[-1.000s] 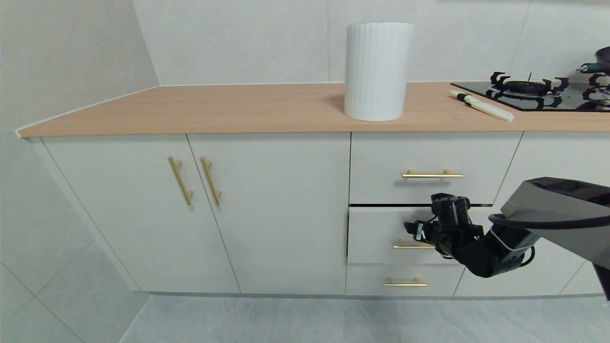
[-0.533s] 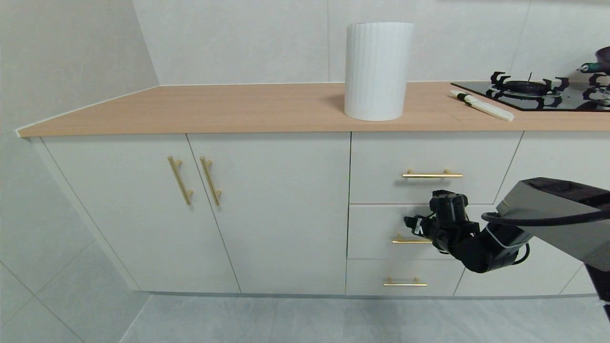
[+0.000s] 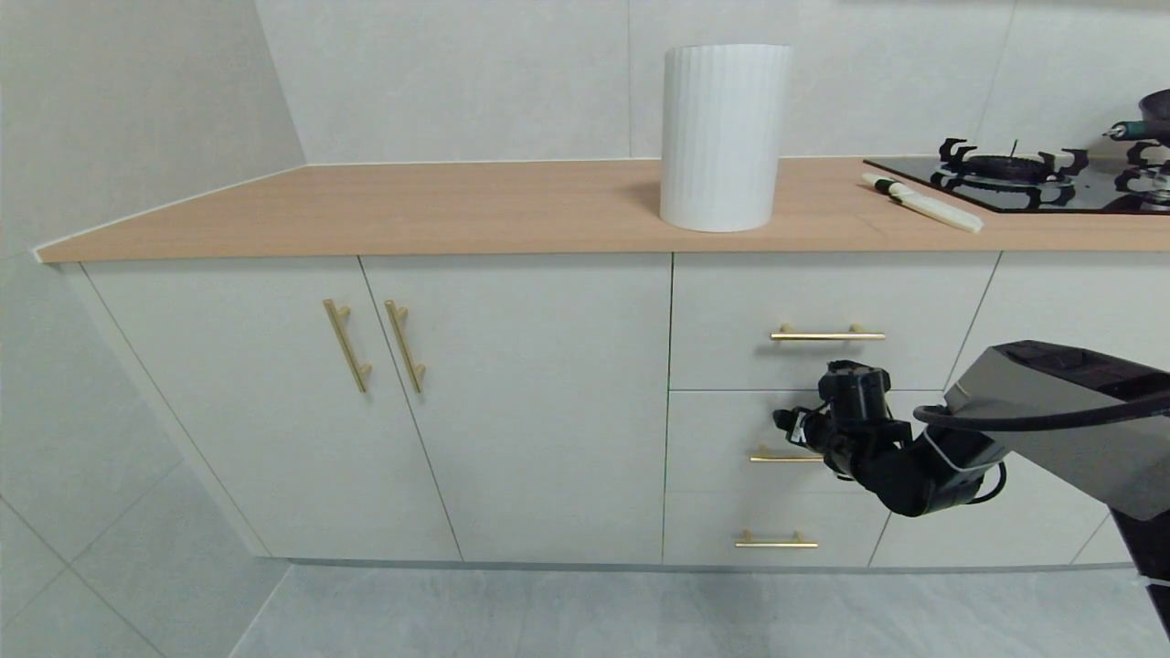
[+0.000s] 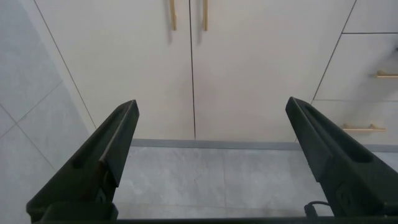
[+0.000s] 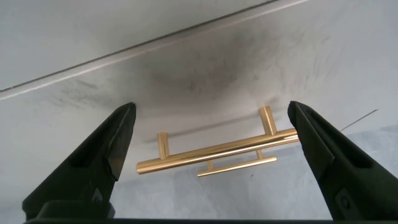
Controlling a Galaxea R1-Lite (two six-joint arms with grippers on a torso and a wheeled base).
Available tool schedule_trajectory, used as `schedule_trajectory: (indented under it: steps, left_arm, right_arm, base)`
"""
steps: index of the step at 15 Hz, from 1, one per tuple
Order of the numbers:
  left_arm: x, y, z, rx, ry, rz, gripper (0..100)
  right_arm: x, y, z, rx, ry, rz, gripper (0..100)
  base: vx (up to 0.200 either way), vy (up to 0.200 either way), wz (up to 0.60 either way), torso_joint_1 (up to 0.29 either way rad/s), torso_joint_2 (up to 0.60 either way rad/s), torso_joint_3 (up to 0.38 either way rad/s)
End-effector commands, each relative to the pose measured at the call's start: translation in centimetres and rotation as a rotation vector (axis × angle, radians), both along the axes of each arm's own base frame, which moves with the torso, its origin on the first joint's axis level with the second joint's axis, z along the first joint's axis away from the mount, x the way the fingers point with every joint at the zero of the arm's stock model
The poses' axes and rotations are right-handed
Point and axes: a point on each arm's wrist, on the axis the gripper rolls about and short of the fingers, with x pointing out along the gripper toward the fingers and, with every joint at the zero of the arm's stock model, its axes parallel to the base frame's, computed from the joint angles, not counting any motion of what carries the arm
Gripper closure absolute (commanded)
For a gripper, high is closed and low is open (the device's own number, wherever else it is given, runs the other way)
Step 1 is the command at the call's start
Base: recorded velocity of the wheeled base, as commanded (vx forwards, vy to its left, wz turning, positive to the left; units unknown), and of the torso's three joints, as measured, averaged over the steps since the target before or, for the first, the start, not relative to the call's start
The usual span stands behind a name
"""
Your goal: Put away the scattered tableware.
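Probably light, stiff and slick, the knife [image 3: 921, 202] by the hob [image 3: 1005, 170] at the bench's [image 3: 457, 206] right end wants pinching across its handle; left gripper [image 4: 210, 106] and right gripper [image 3: 791, 429] hold their jaws wide, empty.

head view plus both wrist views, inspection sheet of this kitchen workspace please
surface: wooden countertop over pale cabinets.
job's things: white knife lies on the countertop beside the hob; middle drawer shut.
clutter: tall white ribbed container stands on the countertop.
end effectors: right end effector open, fingers either side of the middle drawer's gold handle; left end effector open, low above the floor, facing the cabinet doors.
cables: black cable looped at the right wrist.
surroundings: tiled wall, tiled floor.
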Motion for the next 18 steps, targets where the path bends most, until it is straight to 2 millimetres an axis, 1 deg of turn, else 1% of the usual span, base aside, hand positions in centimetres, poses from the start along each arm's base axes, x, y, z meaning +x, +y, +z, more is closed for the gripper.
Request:
schedule_trajectory:
  steps: [1, 2, 3, 4, 5, 6, 7, 8, 9, 10, 11, 12, 13, 14, 15, 16, 18]
  left_arm:
    - [0.0, 0.0, 0.0, 0.0, 0.0, 0.0, 0]
    - [0.0, 0.0, 0.0, 0.0, 0.0, 0.0, 0]
    - [0.0, 0.0, 0.0, -0.002, 0.0, 0.0, 0]
    - [0.0, 0.0, 0.0, 0.0, 0.0, 0.0, 0]
    - [0.0, 0.0, 0.0, 0.0, 0.0, 0.0, 0]
    - [0.0, 0.0, 0.0, 0.0, 0.0, 0.0, 0]
    - [0.0, 0.0, 0.0, -0.002, 0.0, 0.0, 0]
    - [0.0, 0.0, 0.0, 0.0, 0.0, 0.0, 0]
    - [0.0, 0.0, 0.0, -0.002, 0.0, 0.0, 0]
    - [0.0, 0.0, 0.0, -0.002, 0.0, 0.0, 0]
    - [0.0, 0.0, 0.0, -0.002, 0.0, 0.0, 0]
    - [0.0, 0.0, 0.0, -0.002, 0.0, 0.0, 0]
    - [0.0, 0.0, 0.0, 0.0, 0.0, 0.0, 0]
    - [0.0, 0.0, 0.0, -0.002, 0.0, 0.0, 0]
    - [0.0, 0.0, 0.0, 0.0, 0.0, 0.0, 0]
    - [0.0, 0.0, 0.0, -0.002, 0.0, 0.0, 0]
    - [0.0, 0.0, 0.0, -0.002, 0.0, 0.0, 0]
  right_arm:
    - [-0.2, -0.1, 0.7, 0.002, -0.016, -0.012, 0]
    - [-0.8, -0.2, 1.3, -0.003, -0.014, -0.02, 0]
    - [-2.2, -0.4, 2.3, -0.005, -0.007, -0.018, 0]
    - [-3.1, -0.5, 3.2, -0.004, -0.007, -0.011, 0]
    - [-5.9, -1.0, 4.6, -0.019, 0.013, -0.007, 0]
    - [-7.2, -1.4, 6.1, -0.012, -0.009, -0.009, 0]
    - [-10.0, -2.1, 8.4, -0.003, -0.052, -0.01, 0]
    - [-10.9, -2.4, 9.1, -0.001, -0.066, -0.012, 0]
    - [-15.2, -3.5, 12.4, -0.028, -0.148, -0.031, 0]
    - [-17.8, -4.3, 14.2, -0.056, -0.2, -0.051, 0]
    - [-19.1, -4.6, 15.0, -0.068, -0.227, -0.064, 0]
    - [-23.9, -6.0, 16.9, -0.127, -0.312, -0.082, 0]
    - [-27.5, -6.8, 17.8, -0.182, -0.38, -0.072, 0]
    - [-30.6, -7.6, 18.3, -0.234, -0.439, -0.069, 0]
    - [-31.0, -7.7, 18.2, -0.242, -0.444, -0.068, 0]
    - [-35.1, -8.9, 17.6, -0.37, -0.469, -0.092, 0]
    - [-40.0, -10.2, 17.1, -0.492, -0.496, -0.158, 0]
  base:
    - [0.0, 0.0, 0.0, 0.0, 0.0, 0.0]
    - [0.0, 0.0, 0.0, 0.0, 0.0, 0.0]
    - [0.0, 0.0, 0.0, 0.0, 0.0, 0.0]
    - [0.0, 0.0, 0.0, 0.0, 0.0, 0.0]
    - [0.0, 0.0, 0.0, 0.0, 0.0, 0.0]
    - [0.0, 0.0, 0.0, 0.0, 0.0, 0.0]
    - [0.0, 0.0, 0.0, 0.0, 0.0, 0.0]
    - [0.0, 0.0, 0.0, 0.0, 0.0, 0.0]
    - [0.0, 0.0, 0.0, 0.0, 0.0, 0.0]
    - [0.0, 0.0, 0.0, 0.0, 0.0, 0.0]
    - [0.0, 0.0, 0.0, 0.0, 0.0, 0.0]
    - [0.0, 0.0, 0.0, 0.0, 0.0, 0.0]
    - [0.0, 0.0, 0.0, 0.0, 0.0, 0.0]
    - [0.0, 0.0, 0.0, 0.0, 0.0, 0.0]
    - [0.0, 0.0, 0.0, 0.0, 0.0, 0.0]
    - [0.0, 0.0, 0.0, 0.0, 0.0, 0.0]
    - [0.0, 0.0, 0.0, 0.0, 0.0, 0.0]
